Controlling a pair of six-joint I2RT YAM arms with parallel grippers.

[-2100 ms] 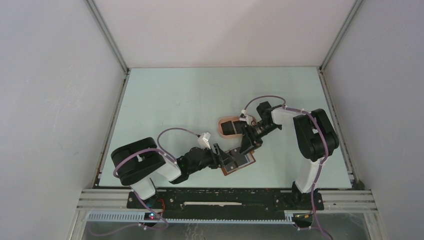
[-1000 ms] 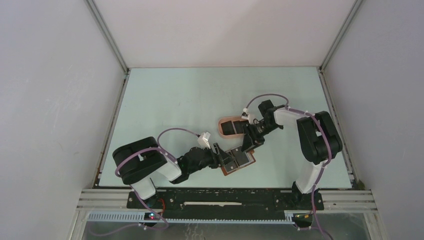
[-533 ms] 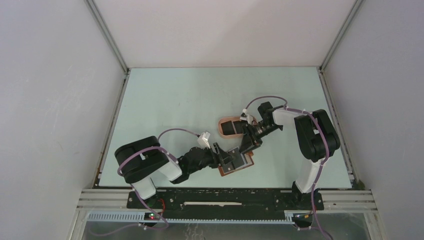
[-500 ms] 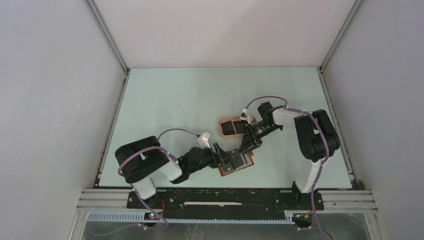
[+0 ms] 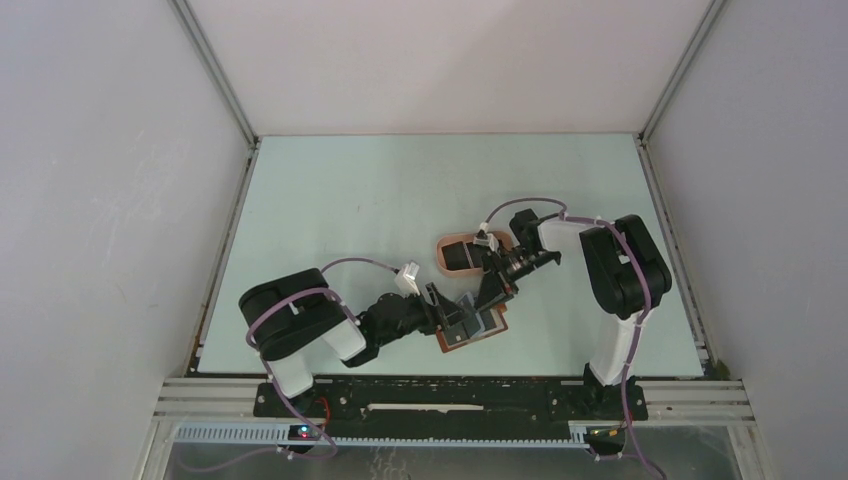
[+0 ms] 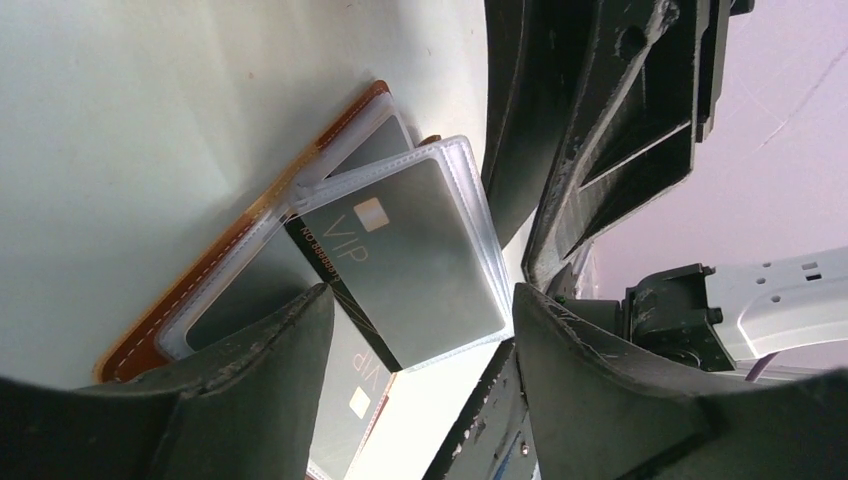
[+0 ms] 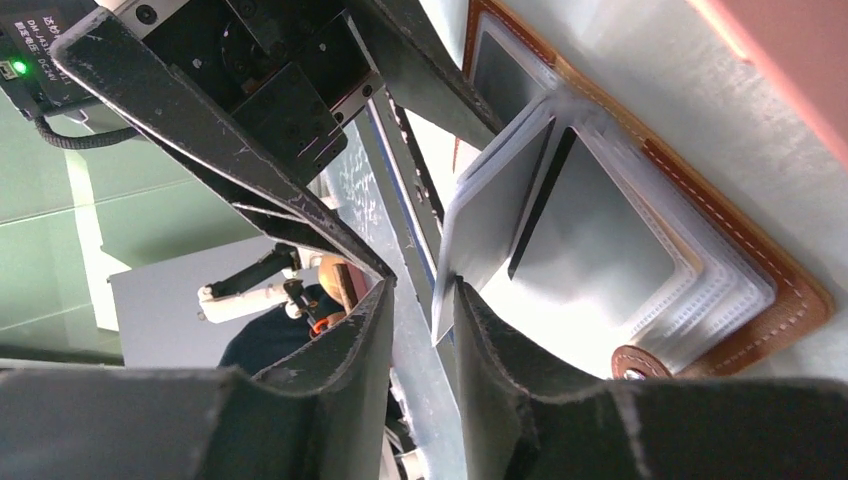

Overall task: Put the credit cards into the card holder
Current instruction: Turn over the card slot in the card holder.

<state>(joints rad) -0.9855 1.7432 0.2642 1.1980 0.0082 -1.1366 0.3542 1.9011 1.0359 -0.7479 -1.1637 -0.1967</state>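
The brown card holder (image 5: 487, 331) (image 6: 200, 290) (image 7: 760, 270) lies open on the table with its clear sleeves fanned up. A dark card (image 6: 410, 250) marked VIP sits in the raised sleeve, and another VIP card (image 6: 350, 390) shows in a leaf below. My left gripper (image 5: 447, 312) (image 6: 420, 300) is open, its fingers straddling that sleeve from the left. My right gripper (image 5: 488, 293) (image 7: 422, 290) reaches in from the right with its jaws narrowed to a small gap. The raised sleeve's edge (image 7: 445, 300) sits in that gap, against one finger. More black cards (image 5: 462, 255) lie in the pink tray.
The pink oval tray (image 5: 445, 262) (image 7: 790, 60) sits just behind the card holder, close to the right wrist. Both arms crowd the same spot near the table's front. White walls enclose the table on three sides.
The right gripper's jaws have narrowed around the lifted sleeve's edge, and the right arm has shifted slightly left. The left gripper holds its place at the holder.
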